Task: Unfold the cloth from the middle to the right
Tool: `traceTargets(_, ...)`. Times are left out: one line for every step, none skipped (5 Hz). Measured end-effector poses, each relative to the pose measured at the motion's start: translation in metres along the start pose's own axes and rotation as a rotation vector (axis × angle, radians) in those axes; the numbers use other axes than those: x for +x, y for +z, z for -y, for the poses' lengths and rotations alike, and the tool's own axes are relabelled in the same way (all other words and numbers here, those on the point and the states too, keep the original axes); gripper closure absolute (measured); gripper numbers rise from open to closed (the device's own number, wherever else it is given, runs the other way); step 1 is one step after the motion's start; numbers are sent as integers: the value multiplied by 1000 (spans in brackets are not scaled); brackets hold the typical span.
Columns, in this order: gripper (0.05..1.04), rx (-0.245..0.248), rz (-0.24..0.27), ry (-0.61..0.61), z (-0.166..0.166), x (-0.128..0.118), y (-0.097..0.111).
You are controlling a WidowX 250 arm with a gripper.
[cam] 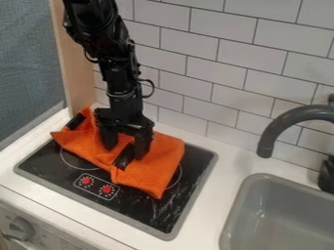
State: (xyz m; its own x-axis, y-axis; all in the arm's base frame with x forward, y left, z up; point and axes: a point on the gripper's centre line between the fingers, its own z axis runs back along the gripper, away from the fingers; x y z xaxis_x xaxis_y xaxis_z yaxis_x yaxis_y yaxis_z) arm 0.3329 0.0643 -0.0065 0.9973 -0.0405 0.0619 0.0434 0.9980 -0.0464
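The hand is open, pointing down over the cloth, with its two fingers apart and orange fabric showing between them. One finger is over the left-middle part of the cloth and the other is over the middle, farther right in the view. Whether the fingertips touch the fabric, I cannot tell. Above the hand, the black arm comes in from the top edge, toward the left.

The orange cloth lies rumpled across the back and middle of the black cooktop, with a raised part at its upper left and a pointed corner toward the front. Its right part lies flatter, over part of a ring marking. A narrow dark patch shows in the cloth's middle, between the fingers; I cannot tell what it is.

In front of the cloth, two red markings sit inside a rounded outline on the cooktop. The cooktop is set in the white tabletop. To the right is the grey sink, with a dark curved faucet at its back. White tiles line the wall behind, beside a pale upright panel. A round knob is on the white front at lower left.
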Motion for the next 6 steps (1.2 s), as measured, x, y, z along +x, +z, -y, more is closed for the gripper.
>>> traceTargets(147, -1, 0, -11, 1, 0, -1)
traceTargets(457, -5, -19, -29, 8, -1, -9)
traceTargets(730, -4, -18, -33, 8, 2, -11)
traceTargets(890, -12, -22, -37, 9, 3, -14)
traceTargets(987, -18, -17, -40, 10, 4, -13)
traceTargets(1014, -27, -22, -46, 11, 3, -14)
